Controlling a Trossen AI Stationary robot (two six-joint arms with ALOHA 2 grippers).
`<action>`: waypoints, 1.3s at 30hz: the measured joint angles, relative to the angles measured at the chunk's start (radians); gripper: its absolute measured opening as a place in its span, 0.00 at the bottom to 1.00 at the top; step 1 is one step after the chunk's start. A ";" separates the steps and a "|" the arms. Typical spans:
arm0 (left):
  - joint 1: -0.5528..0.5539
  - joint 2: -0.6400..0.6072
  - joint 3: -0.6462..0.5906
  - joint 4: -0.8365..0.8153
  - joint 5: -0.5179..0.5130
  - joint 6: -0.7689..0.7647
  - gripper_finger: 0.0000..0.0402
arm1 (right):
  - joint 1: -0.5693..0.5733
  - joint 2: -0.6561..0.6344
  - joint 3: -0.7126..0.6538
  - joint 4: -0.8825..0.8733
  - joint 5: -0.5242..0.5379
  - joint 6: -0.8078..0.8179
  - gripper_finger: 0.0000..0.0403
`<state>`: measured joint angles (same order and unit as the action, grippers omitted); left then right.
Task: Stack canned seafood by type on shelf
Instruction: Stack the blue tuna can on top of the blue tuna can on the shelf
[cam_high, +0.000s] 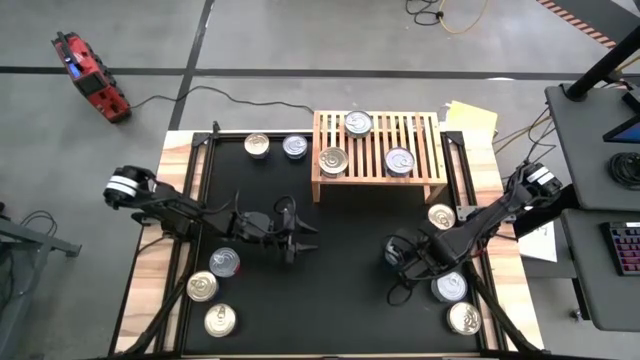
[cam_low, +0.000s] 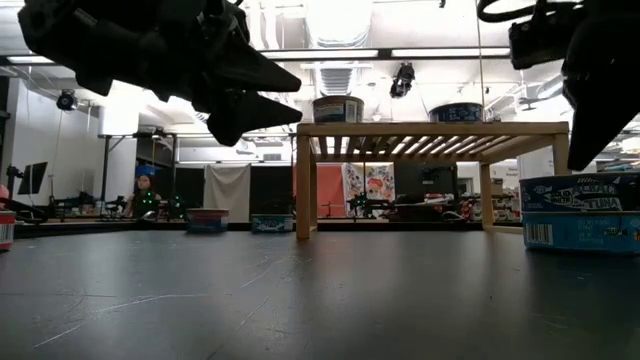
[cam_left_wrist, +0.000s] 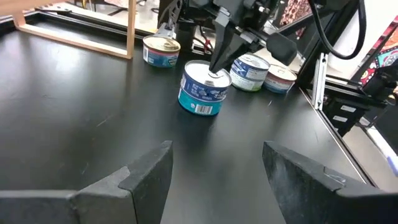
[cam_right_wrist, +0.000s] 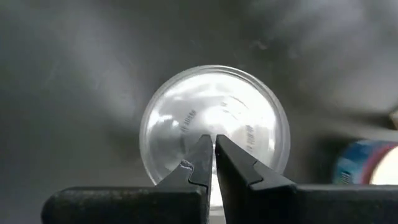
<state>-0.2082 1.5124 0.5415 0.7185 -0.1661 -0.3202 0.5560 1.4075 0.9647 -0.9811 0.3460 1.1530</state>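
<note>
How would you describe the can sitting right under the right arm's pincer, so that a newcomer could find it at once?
Start at the wooden shelf at the far edge of the black mat, then come toward the near right side, where the right pincer hangs shut. The blue-labelled can stands directly beneath its tips, alone on open mat. Its neighbours sit farther right, near the mat's edge.

The can lid is showing glossy bare metal. The shelf is showing pale, smooth wood. The mat is appearing matt black.
</note>
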 joint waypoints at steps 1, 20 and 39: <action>-0.003 0.003 0.000 0.003 0.000 0.000 0.58 | 0.000 0.000 -0.012 0.027 0.004 0.000 0.03; -0.026 0.130 0.001 0.183 0.021 0.033 0.58 | 0.002 0.003 -0.133 0.552 0.155 -0.100 0.03; -0.039 0.391 0.125 0.421 0.028 0.158 0.58 | 0.050 -0.005 -0.012 0.021 0.154 0.138 0.03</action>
<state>-0.2470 1.9037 0.6661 1.1395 -0.1377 -0.1627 0.6063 1.4027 0.9528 -0.9603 0.5000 1.2910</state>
